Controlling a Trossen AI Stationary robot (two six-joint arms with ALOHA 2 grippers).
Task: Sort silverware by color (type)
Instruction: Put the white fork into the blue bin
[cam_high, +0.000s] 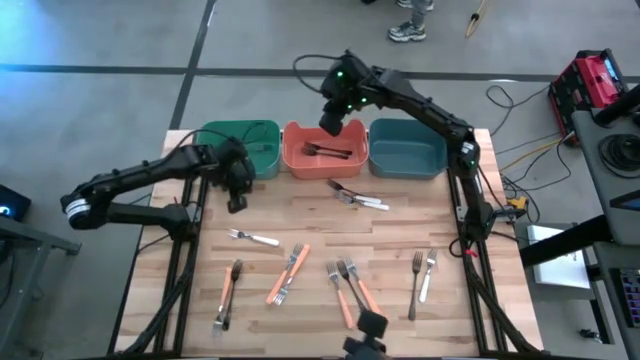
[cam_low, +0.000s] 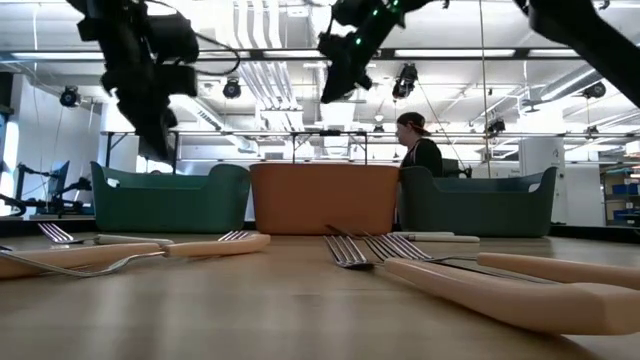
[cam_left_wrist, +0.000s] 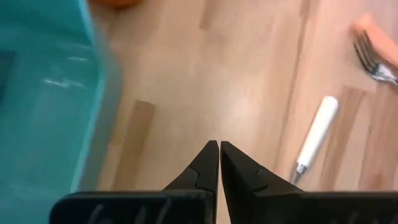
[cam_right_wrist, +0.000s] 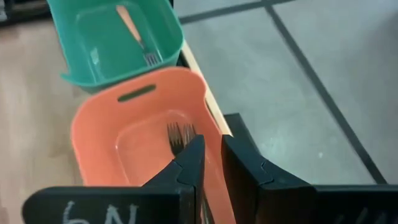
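Forks (cam_high: 290, 272) with orange, dark and white handles, scattered across the near half of the bench (cam_high: 400, 240), well apart from the three bins along its far edge. Two dark-handled forks (cam_high: 325, 150) already lying in the orange bin (cam_high: 292, 135), between the green bin (cam_high: 215, 130) and the blue bin (cam_high: 380, 130). Directly above that orange bin, the right end effector (cam_high: 332, 125), fingers narrowly parted with nothing seen clamped, seemingly placed for a drop there. Beside the green bin, low over bare wood, the left end effector (cam_high: 237, 200), fully closed and empty, on the move.

Only in the right wrist view: an orange-handled fork (cam_right_wrist: 134, 31) inside the green bin. In the left wrist view: a white-handled fork (cam_left_wrist: 317, 130) just ahead of the closed tips. Only in the low view: a person (cam_low: 420, 150) seated beyond the bins.
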